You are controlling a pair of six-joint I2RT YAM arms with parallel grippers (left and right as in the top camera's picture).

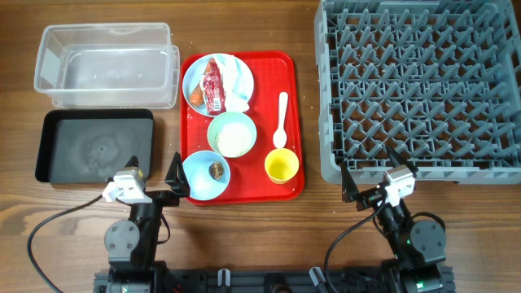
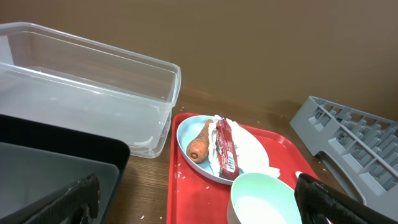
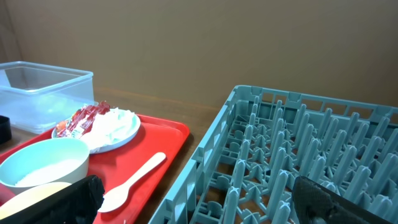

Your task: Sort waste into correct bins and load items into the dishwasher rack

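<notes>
I see both arms folded low at the near edge of the desk (image 1: 260, 232). The left gripper (image 1: 153, 172) and right gripper (image 1: 373, 172) are spread wide, holding nothing. The wrapper (image 1: 213, 85) lies on the plate (image 1: 192, 80), ahead and slightly right of the left gripper, its long axis running straight away from it. The spoon (image 1: 281, 120) lies ahead-left of the right gripper, handle pointing away, bowl end nearest. The rack (image 1: 423, 81) stands just ahead of the right gripper.
</notes>
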